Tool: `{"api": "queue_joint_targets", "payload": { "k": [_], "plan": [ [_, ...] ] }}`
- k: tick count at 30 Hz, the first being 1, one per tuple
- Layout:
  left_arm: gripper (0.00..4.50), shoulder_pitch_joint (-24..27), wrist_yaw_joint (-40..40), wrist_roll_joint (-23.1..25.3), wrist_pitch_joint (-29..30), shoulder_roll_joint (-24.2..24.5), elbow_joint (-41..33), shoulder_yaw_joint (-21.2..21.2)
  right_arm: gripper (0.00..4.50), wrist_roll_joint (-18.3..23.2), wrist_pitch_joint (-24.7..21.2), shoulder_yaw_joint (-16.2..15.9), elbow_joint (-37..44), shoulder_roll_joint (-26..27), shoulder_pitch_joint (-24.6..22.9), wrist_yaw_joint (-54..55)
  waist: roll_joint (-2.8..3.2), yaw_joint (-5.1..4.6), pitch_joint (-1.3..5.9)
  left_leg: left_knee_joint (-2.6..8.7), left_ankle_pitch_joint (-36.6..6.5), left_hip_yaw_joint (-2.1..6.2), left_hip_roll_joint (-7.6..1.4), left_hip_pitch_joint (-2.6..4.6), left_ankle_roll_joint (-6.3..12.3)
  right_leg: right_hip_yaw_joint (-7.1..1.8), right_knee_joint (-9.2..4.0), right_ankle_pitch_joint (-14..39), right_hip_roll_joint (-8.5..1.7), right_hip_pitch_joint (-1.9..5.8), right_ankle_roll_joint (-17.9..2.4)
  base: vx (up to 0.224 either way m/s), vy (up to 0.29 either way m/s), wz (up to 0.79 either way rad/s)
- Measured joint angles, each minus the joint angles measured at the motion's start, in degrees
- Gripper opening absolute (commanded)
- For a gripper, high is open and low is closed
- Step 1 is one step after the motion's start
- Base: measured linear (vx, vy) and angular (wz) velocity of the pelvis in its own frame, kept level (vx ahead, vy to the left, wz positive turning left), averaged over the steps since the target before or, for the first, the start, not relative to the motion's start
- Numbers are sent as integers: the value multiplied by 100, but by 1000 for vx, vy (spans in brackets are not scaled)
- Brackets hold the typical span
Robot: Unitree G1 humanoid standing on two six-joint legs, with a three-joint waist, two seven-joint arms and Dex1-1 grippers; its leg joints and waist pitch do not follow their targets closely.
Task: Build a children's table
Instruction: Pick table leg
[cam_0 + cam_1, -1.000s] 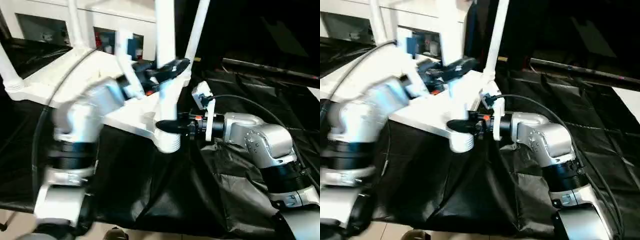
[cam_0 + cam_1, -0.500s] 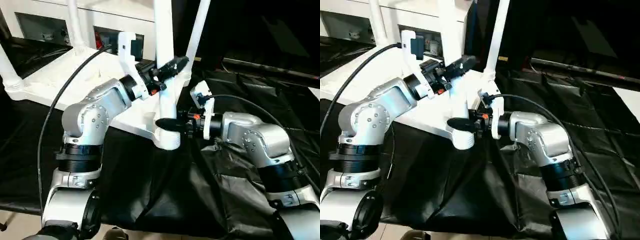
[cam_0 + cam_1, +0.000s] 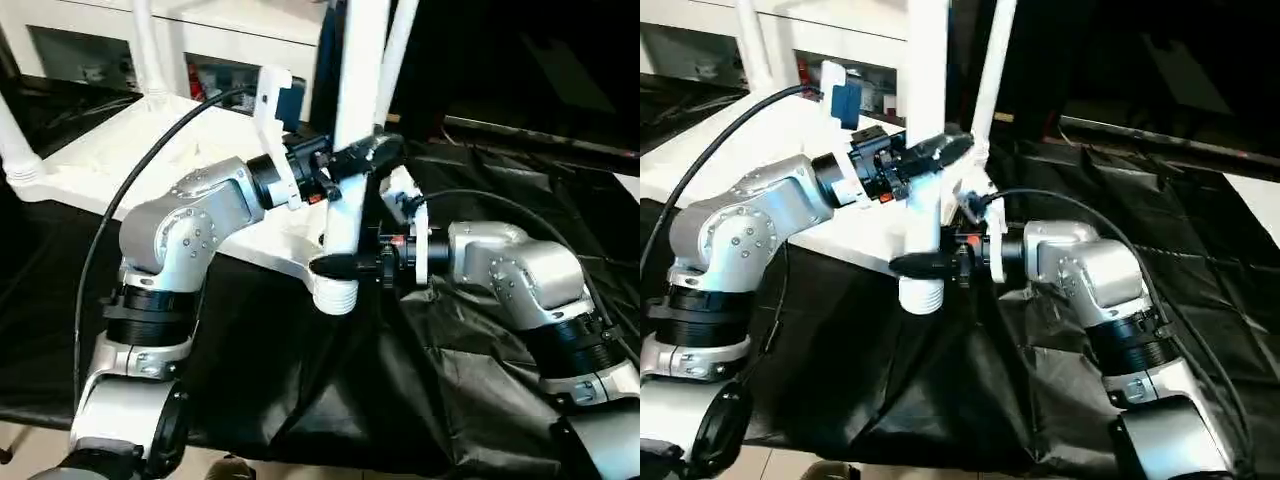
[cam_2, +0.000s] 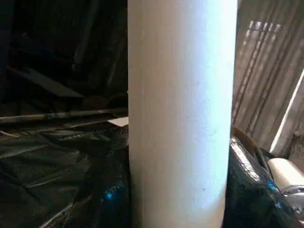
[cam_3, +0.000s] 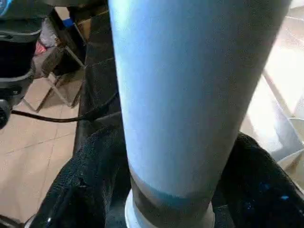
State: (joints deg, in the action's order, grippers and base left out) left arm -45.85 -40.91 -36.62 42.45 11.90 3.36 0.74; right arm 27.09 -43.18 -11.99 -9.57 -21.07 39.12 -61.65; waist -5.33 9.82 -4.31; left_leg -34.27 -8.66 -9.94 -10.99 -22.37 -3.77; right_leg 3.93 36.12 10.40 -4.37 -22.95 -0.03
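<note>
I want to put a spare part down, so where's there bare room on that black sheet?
Free: the black sheet beyond the right arm, and the stretch outside the left arm below the tabletop. Crowded: the near corner, where both grippers flank the leg.

The near leg [image 3: 352,130] runs out of the head views' upper edge, so its far end can't be seen. Two other legs [image 3: 146,45] are cut off the same way, and the leftmost one by the left edge. The left gripper [image 3: 365,160] and right gripper [image 3: 345,266] cover the parts of the leg they clasp. The tabletop [image 3: 110,160] is partly hidden behind the left arm. Both wrist views sit so close that the leg's upper end falls outside them.
</note>
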Motion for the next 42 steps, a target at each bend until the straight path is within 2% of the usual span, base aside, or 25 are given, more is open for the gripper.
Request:
{"api": "queue_joint_targets", "payload": {
  "k": [2, 6, 7, 8, 13, 19, 22, 23, 26, 28, 29, 32, 36, 38, 41, 42],
  "plan": [
    [179, 0, -9, 0, 0, 1, 0, 1, 305, 2, -11, -23, -27, 2, 0, -50, 0, 3, 0, 0, 0, 0, 0, 0, 0, 0, 0, 0, 0, 0, 0, 0, 0, 0],
    [179, 1, -44, -15, 10, 7, 0, 4, 258, 15, -23, -26, -89, 23, 2, -68, -1, 13, 0, -1, 0, 0, 0, -1, 0, 0, 0, 0, 0, 1, 0, 0, 0, 0],
    [179, 0, -51, -24, 16, 8, 0, 8, 258, 17, -31, -16, -116, 36, 8, -68, -1, 11, 0, -1, 0, 0, 0, 0, 0, 0, 0, 0, 0, 1, 0, 0, 0, 0],
    [179, -1, -51, -33, 16, 9, 0, 31, 233, 21, -49, -10, -188, 71, 37, -69, -1, 4, 0, -1, 0, 0, 0, 0, 0, 1, 0, -1, 0, 0, -1, 0, 0, 0],
    [179, -2, -1, -95, 47, 6, 1, 135, 199, 28, -61, 37, -284, 188, 84, -50, 0, 0, 0, -1, 0, 0, 0, 0, 0, 1, 1, -8, 0, 0, -14, 0, 0, 0],
    [179, -6, 35, -140, 97, 0, 1, 210, 193, 74, -63, 73, -314, 305, 92, 59, 0, 8, 0, -1, 0, 0, 0, -1, 0, 1, 1, -12, 0, 0, -20, 0, 0, 0],
    [179, -66, 151, -123, 89, -8, 7, 278, 193, 136, -58, 210, -355, 412, 91, 141, 0, 6, 0, 0, 0, 0, 0, -1, 0, 2, 1, -13, 0, -1, -21, 0, 0, 0],
    [235, -98, 154, -124, 109, 8, 19, 289, 193, 153, -56, 239, -354, 432, 91, 156, 1, 6, 0, -1, 0, 0, 0, 0, 0, 1, 1, -12, 0, 0, -20, 0, 0, 0],
    [256, -132, 218, -133, 82, -72, 98, 388, 193, 229, -12, 388, -360, 541, 47, 312, 3, 8, -1, -1, 0, 0, 0, 0, 0, 1, 1, -12, 0, 1, -20, 0, 0, 0],
    [270, -132, 247, -115, -208, -153, 223, 450, 192, 259, 33, 573, -360, 585, -6, 471, 6, 17, -3, -1, 0, 0, 0, -1, 0, 1, 0, -13, 0, 1, -21, 0, 0, 0],
    [293, -133, 262, -115, -368, -204, 282, 534, 191, 264, 68, 649, -360, 588, -41, 535, 6, 15, -3, -1, 0, 0, 0, -1, 0, 1, 0, -13, 0, 2, -21, 0, 0, 0],
    [295, -327, 513, -243, -1142, -566, 740, 1176, 191, 289, 223, 964, -351, 757, -139, 875, 8, 1, -5, 0, 0, 1, 0, -1, 0, 2, 1, -21, 0, -2, -33, 0, 0, 0],
    [295, -526, 513, -429, -1523, -508, 1101, 1602, 191, 401, 404, 1391, -254, 967, -236, 1437, 34, -27, -3, 0, 0, 2, 0, 3, 0, 3, 0, -21, 1, 0, -32, 0, 0, 0],
    [295, -530, 452, -242, -1620, -268, 1266, 1498, 191, 259, 618, 1463, -258, 1005, -247, 1829, 54, -36, -4, 0, 0, 2, 0, 3, 0, 3, -1, -21, 1, -2, -32, 0, 0, 0],
    [295, -488, -165, 1220, -2030, 878, 1892, 84, 190, -473, 1208, 1417, -370, 776, -305, 2568, 176, -30, 17, 3, 0, 1, 8, 2, 0, -6, -13, 2, 0, 4, 12, 0, 0, 0],
    [295, -436, -356, 1604, -2224, 1074, 2032, -217, 190, -592, 1270, 1425, -378, 681, -356, 2687, 195, -27, 18, 3, 0, -1, 12, 3, 0, -13, -11, 4, -3, 6, 17, 0, 0, 0]
  ]
}}
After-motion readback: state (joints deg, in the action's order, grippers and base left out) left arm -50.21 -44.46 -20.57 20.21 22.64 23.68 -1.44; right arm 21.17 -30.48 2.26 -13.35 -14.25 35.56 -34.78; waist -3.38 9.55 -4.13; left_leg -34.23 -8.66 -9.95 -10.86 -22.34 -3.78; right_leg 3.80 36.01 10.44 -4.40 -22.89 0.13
